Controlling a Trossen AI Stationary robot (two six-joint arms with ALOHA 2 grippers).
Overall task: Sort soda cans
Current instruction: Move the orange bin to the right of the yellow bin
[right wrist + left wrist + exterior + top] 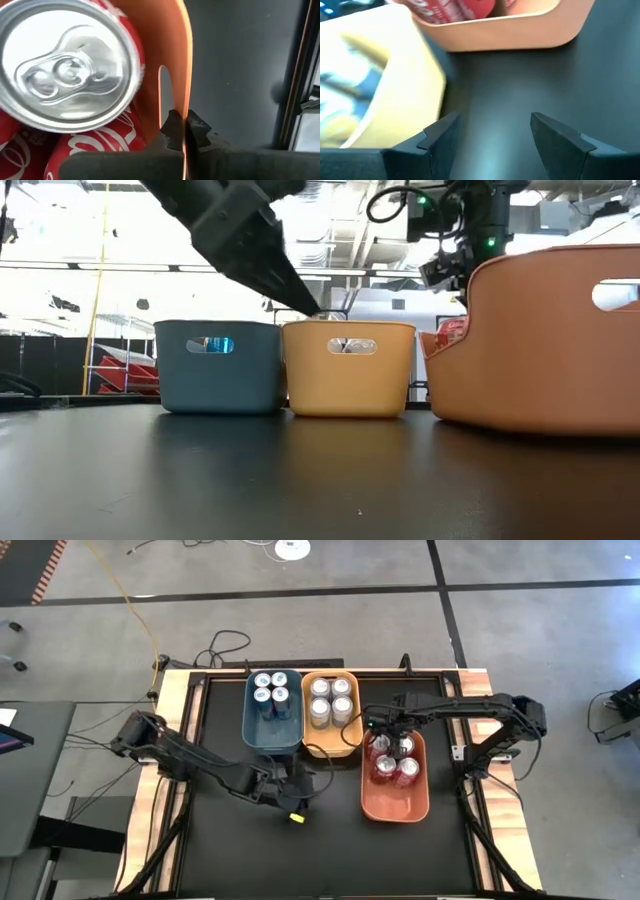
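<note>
Three bins stand on the black table: a teal bin (250, 730) with dark blue soda cans (272, 690), a yellow-orange bin (332, 745) with silver cans (331, 700), and an orange bin (395, 805) with red cans (65, 65). My right gripper (185, 131) is shut on the orange bin's far wall. My left gripper (497, 137) hangs open over bare table between the yellow-orange bin (375, 85) and the orange bin (520, 35), with nothing between its fingers. My right gripper pinches the orange bin's far wall at its rim (186, 107), right beside the handle slot (164, 95). One finger is inside the bin and one outside. The fingers come steeply from above. The bin's base stays on the table (520, 425).
The teal and yellow-orange bins stand side by side at the table's far middle, the orange bin just right of them and nearer. Black table (260, 850) lies free in front of the bins. A wooden frame (170, 700) borders the table.
</note>
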